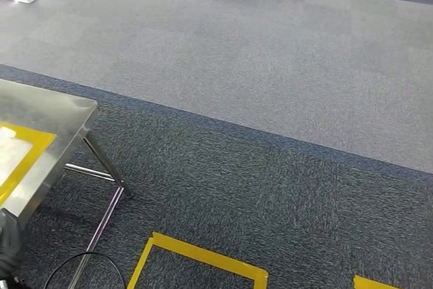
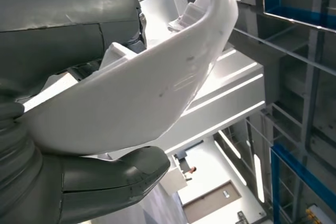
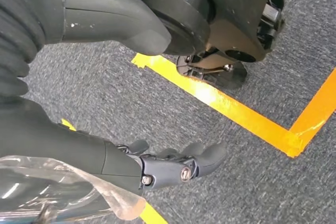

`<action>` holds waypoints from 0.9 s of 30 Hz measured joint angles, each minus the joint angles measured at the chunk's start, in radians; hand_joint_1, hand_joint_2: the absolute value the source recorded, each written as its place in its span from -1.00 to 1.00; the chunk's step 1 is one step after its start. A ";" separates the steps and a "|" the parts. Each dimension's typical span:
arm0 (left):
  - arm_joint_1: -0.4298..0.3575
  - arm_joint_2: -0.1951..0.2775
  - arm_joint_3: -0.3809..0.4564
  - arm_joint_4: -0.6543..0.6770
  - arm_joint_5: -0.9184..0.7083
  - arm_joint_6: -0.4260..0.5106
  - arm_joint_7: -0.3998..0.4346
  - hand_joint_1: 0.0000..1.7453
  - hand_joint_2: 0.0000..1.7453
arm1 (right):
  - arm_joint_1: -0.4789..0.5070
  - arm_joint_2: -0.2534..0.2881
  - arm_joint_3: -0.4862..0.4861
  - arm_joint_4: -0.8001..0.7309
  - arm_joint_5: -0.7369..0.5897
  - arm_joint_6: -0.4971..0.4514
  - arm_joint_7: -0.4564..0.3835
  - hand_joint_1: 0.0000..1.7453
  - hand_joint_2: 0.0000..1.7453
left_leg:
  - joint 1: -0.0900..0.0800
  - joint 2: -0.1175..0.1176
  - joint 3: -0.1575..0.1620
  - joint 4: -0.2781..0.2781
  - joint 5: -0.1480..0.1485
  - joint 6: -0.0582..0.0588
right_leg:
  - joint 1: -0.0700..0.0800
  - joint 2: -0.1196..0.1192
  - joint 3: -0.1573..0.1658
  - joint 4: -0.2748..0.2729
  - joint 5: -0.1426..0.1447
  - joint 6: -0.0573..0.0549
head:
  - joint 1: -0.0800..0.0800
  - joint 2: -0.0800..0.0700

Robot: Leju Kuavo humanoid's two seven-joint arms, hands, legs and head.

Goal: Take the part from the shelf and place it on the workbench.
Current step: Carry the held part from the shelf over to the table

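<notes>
left hand [image 2: 59, 129] gripping the white part [image 2: 134, 98] between thumb and fingers | right hand [image 3: 130, 103] hanging over yellow floor tape [image 3: 222, 100], fingers apart, holding nothing | workbench [image 1: 46, 133] corner showing beside the tape

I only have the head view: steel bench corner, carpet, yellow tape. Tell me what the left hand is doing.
Observer: The left hand grips the white part, thumb on one side, fingers on the other.
Operator: Report the right hand.
Observer: The right hand holds nothing, fingers extended over dark carpet.
Operator: Say what lies near it.
Observer: Yellow floor tape forming a corner.
</notes>
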 joint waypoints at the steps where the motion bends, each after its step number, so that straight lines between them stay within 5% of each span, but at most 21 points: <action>1: 0.001 0.000 0.000 -0.001 0.000 0.000 0.000 1.00 1.00 | -0.002 0.000 0.000 0.000 0.001 0.001 -0.001 -1.00 1.00 | -0.001 -0.009 0.000 -0.001 0.000 0.009 | -0.004 0.001 0.004 0.001 -0.004 0.006 | 0.001 0.000; 3: 0.000 0.001 -0.001 -0.004 0.000 0.002 0.000 1.00 1.00 | -0.003 0.000 -0.001 0.001 0.003 0.004 -0.003 -1.00 1.00 | -0.002 -0.029 0.001 -0.004 0.003 0.023 | -0.009 0.038 -0.013 0.045 -0.038 0.013 | 0.005 0.000; 6: 0.000 0.001 -0.003 -0.005 -0.004 0.003 0.000 1.00 1.00 | -0.002 0.000 -0.004 0.004 0.005 0.008 -0.003 -1.00 1.00 | -0.010 -0.059 0.000 -0.004 0.004 0.036 | -0.006 0.103 -0.121 0.253 -0.127 0.006 | 0.015 0.000; 8: 0.000 0.001 -0.003 -0.005 -0.012 0.005 0.000 1.00 1.00 | -0.002 0.000 -0.007 0.006 0.007 0.012 -0.003 -1.00 1.00 | -0.017 -0.085 0.002 -0.004 0.002 0.040 | 0.000 0.113 -0.169 0.317 -0.120 -0.006 | 0.016 0.000; 10: 0.001 0.001 -0.003 -0.005 -0.017 0.010 0.000 1.00 1.00 | -0.002 0.000 -0.007 0.008 0.008 0.017 -0.004 -1.00 1.00 | -0.020 -0.113 0.007 -0.004 0.001 0.042 | 0.009 0.131 -0.140 0.218 -0.040 -0.024 | 0.015 0.000; 12: 0.003 0.001 -0.002 -0.005 -0.018 0.017 0.000 1.00 1.00 | 0.000 -0.001 -0.009 0.008 0.008 0.023 -0.005 -1.00 1.00 | -0.020 -0.140 0.006 -0.003 0.001 0.040 | 0.015 0.182 -0.085 0.083 0.021 -0.040 | 0.015 0.000; 14: 0.006 0.003 0.000 -0.005 -0.017 0.024 0.000 1.00 1.00 | 0.000 -0.002 -0.010 0.009 0.010 0.030 -0.005 -1.00 1.00 | -0.015 -0.163 -0.001 -0.003 0.004 0.032 | 0.017 0.208 -0.057 0.030 0.029 -0.046 | 0.015 0.000; 16: 0.012 0.007 0.007 -0.009 -0.016 0.032 0.000 1.00 1.00 | -0.001 -0.001 -0.010 0.008 0.014 0.037 -0.005 -1.00 1.00 | -0.011 -0.180 -0.007 -0.004 0.006 0.020 | 0.016 0.186 -0.050 0.017 0.031 -0.046 | 0.016 0.000; 18: 0.024 0.013 0.018 -0.019 -0.013 0.042 0.000 1.00 1.00 | 0.002 0.000 -0.007 0.006 0.016 0.043 -0.005 -1.00 1.00 | -0.016 -0.138 -0.021 0.027 -0.018 0.009 | 0.012 0.158 -0.039 -0.001 0.037 -0.049 | 0.014 0.000; 20: 0.038 0.018 0.031 -0.028 -0.010 0.051 0.000 1.00 1.00 | 0.011 0.002 0.000 0.003 0.016 0.047 -0.003 -1.00 1.00 | -0.019 -0.075 -0.065 0.130 -0.080 -0.001 | 0.011 0.125 -0.030 -0.011 0.037 -0.053 | 0.010 0.000; 22: 0.054 0.020 0.048 -0.036 -0.005 0.053 0.000 1.00 1.00 | 0.023 0.004 0.009 -0.003 0.017 0.049 0.000 -1.00 1.00 | -0.014 -0.055 -0.115 0.244 -0.128 -0.011 | 0.012 0.091 -0.026 -0.011 0.032 -0.054 | 0.009 0.000; 23: 0.065 0.020 0.057 -0.042 -0.002 0.054 0.000 1.00 1.00 | 0.028 0.006 0.016 -0.007 0.018 0.049 0.000 -1.00 1.00 | -0.012 -0.052 -0.122 0.261 -0.126 -0.016 | 0.011 0.075 -0.025 -0.011 0.029 -0.053 | 0.009 0.000; 24: 0.078 0.020 0.068 -0.048 0.000 0.054 0.000 1.00 1.00 | 0.033 0.007 0.024 -0.013 0.020 0.050 0.000 -1.00 1.00 | -0.009 -0.047 -0.108 0.239 -0.105 -0.020 | 0.010 0.061 -0.022 -0.010 0.026 -0.051 | 0.009 0.000; 27: 0.100 0.017 0.096 -0.070 0.000 0.052 0.000 1.00 1.00 | 0.048 0.010 0.052 -0.033 0.027 0.062 -0.007 -1.00 1.00 | -0.007 0.002 -0.005 0.046 -0.019 -0.021 | 0.012 0.024 -0.013 -0.006 0.012 -0.037 | 0.009 0.000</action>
